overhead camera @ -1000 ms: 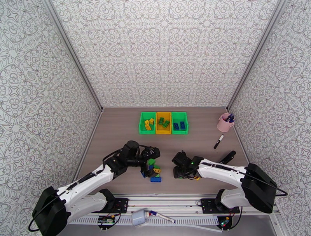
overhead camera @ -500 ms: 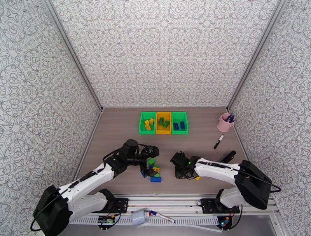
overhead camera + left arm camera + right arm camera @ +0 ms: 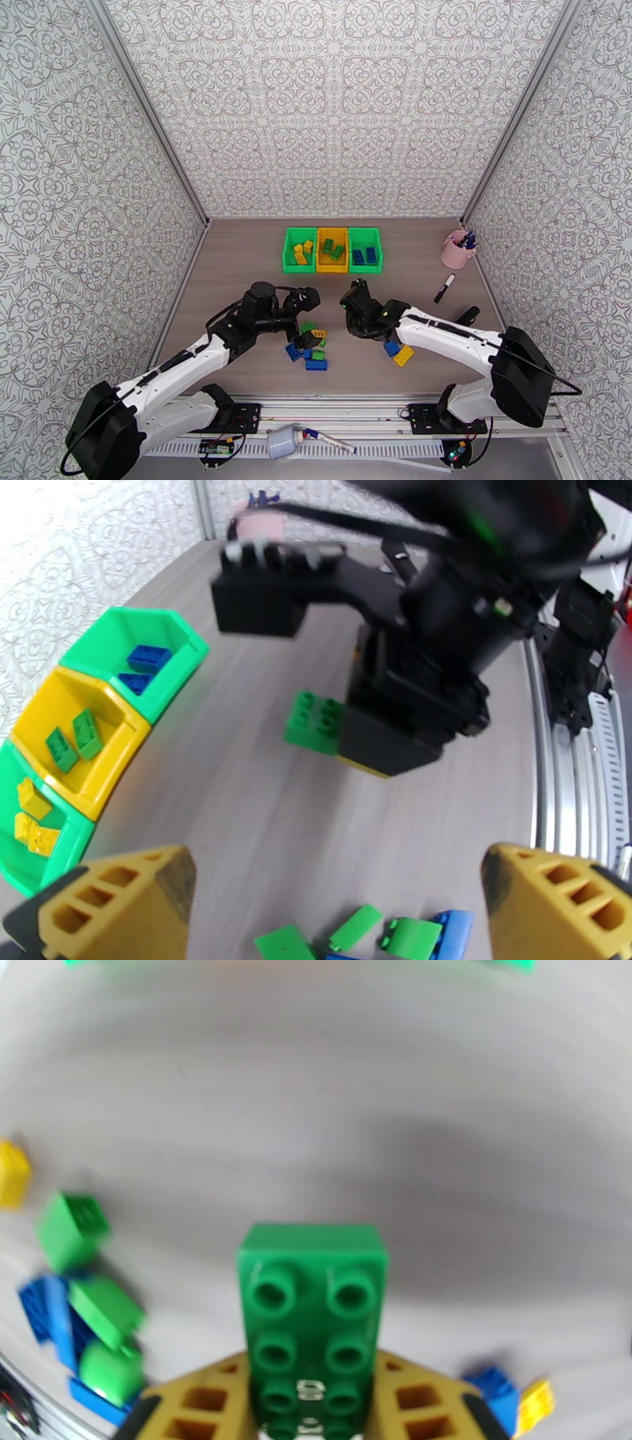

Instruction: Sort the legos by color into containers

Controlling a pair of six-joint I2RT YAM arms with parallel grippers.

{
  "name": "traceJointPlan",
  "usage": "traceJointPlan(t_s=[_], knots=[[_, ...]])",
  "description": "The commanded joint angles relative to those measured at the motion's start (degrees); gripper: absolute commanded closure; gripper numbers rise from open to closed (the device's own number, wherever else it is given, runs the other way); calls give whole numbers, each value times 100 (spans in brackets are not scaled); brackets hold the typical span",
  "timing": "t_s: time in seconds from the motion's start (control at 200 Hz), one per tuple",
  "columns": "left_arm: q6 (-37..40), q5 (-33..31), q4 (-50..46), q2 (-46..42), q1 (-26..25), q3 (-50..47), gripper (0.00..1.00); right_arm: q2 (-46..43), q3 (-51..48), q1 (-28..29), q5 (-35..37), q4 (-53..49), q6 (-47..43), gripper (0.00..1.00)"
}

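Green studded plastic brick [image 3: 312,1307] pinched in right gripper [image 3: 312,1394], probably headed for yellow middle bin [image 3: 332,268] where greens sit; left gripper [image 3: 336,906] jaws wide, empty, near loose brick pile [image 3: 310,351].

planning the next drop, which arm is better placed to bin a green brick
Right: the right gripper holds a green brick for the yellow bin; the left gripper is open and empty.

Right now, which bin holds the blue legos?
The green bin at the row's right end; the yellow middle bin holds green bricks, the left green bin yellow ones.
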Motion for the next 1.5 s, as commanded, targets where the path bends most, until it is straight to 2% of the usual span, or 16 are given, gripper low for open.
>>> traceJointPlan(t_s=[0.0, 0.235, 0.6, 0.78, 0.95, 1.14, 1.35, 1.495], knots=[[-468, -432, 625, -118, 90, -186, 0, 412, 622, -330, 217, 587, -767, 72], [-868, -978, 959, -122, 139, -259, 0, 1534, 1995, -930, -120, 971, -1683, 72], [-844, -1186, 944, -174, 239, -251, 0, 3503, 4109, -1513, -370, 1163, -2573, 73], [-1092, -1212, 1003, -110, 439, -195, 0, 4266, 4948, -1675, -450, 1004, -2713, 73], [-838, -1094, 853, -166, 470, -170, 1, 4907, 5630, -1740, -508, 749, -2535, 70], [-627, -1079, 767, -187, 412, -174, 0, 5024, 5874, -1741, -503, 661, -2513, 65], [-474, -905, 791, -270, 372, -226, 0, 4463, 5471, -1743, -522, 720, -2495, 40], [-204, -405, 646, -374, 375, -226, 0, 3577, 4492, -1745, -638, 1146, -2380, 31]])
